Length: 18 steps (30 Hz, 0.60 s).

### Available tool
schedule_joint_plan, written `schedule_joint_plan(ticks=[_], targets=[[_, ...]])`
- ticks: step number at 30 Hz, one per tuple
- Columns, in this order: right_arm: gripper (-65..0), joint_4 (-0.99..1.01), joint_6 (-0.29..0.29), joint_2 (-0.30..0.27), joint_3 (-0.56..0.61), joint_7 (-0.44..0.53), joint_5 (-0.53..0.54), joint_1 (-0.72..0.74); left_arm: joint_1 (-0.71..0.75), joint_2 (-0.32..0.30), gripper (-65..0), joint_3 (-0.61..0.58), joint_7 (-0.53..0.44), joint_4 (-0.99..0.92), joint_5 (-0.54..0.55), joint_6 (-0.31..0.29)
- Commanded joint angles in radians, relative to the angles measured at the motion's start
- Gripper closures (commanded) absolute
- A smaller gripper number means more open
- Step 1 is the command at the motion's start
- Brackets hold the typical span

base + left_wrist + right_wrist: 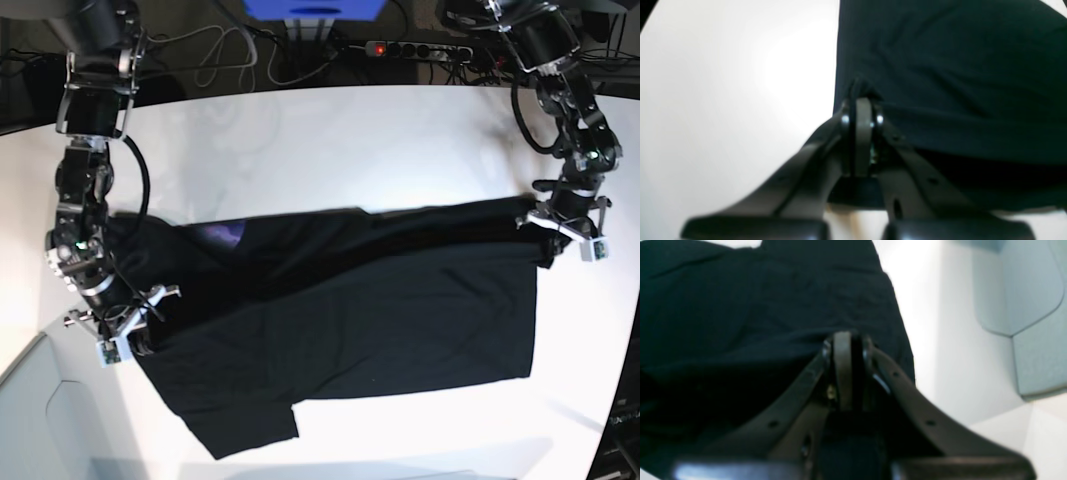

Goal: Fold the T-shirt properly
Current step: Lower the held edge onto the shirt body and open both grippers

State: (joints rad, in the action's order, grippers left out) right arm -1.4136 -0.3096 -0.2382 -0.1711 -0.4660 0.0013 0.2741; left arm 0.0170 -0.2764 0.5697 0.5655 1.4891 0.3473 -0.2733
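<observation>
Base view: your left gripper (556, 228) and right gripper (135, 322) each pinch opposite ends of the T-shirt (380, 320), spread across the table (350, 140), tensioning an edge for folding.

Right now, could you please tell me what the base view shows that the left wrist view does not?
Only the base view shows the whole T-shirt spread across the white table, a purple patch near its upper edge, both arms, the right gripper and cables behind. Only the left wrist view shows, close up, the left gripper with its jaws shut on a bunched fold of cloth. Both show black fabric on the white table.
</observation>
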Motion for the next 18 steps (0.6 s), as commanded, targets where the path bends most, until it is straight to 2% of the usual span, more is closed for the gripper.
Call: schedule_joint_plan(ticks=[1,18], targets=[[-0.1,-0.016,-0.001,-0.014,-0.005,0.028,0.003,0.011,-0.015,-0.014,0.0,0.006,-0.022,0.017,0.011,-0.001],[-0.1,-0.014,-0.001,-0.014,-0.005,0.028,0.003,0.000,-0.104,-0.044,0.0,0.009,-0.022,-0.041,0.011,-0.001]])
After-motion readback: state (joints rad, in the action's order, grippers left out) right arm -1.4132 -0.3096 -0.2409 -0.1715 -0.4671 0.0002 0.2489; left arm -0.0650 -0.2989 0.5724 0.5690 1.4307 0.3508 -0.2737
